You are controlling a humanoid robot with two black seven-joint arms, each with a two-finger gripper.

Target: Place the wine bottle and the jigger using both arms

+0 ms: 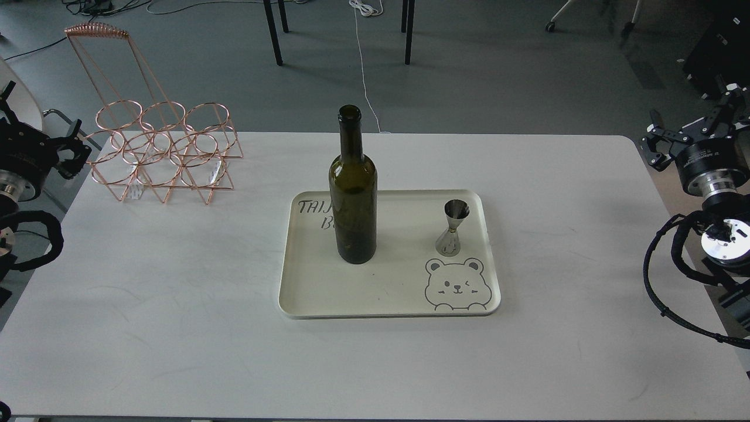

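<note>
Wine bottle [352, 193] dark olive-green glass, no label. Jigger [454, 228] shiny steel silver. Tray [304, 293] cream, dark script lettering near its far-left corner, grey-outlined winking bear drawing [457, 285] at its near-right corner. Worktop [176, 305] plain off-white. Wire rack [164, 152] copper-pink at worktop's far-left corner. Arms black with silver rings. Floor [498, 70] grey.

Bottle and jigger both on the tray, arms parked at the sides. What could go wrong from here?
1. The wine bottle is tall and narrow, standing upright on the tray; a sideways nudge near the neck could tip it.
2. The jigger is small, shiny and hourglass-shaped, so fingers may slip or knock it over.
3. The left end effector starts beside the copper wire rack and could snag it when reaching in.
</note>
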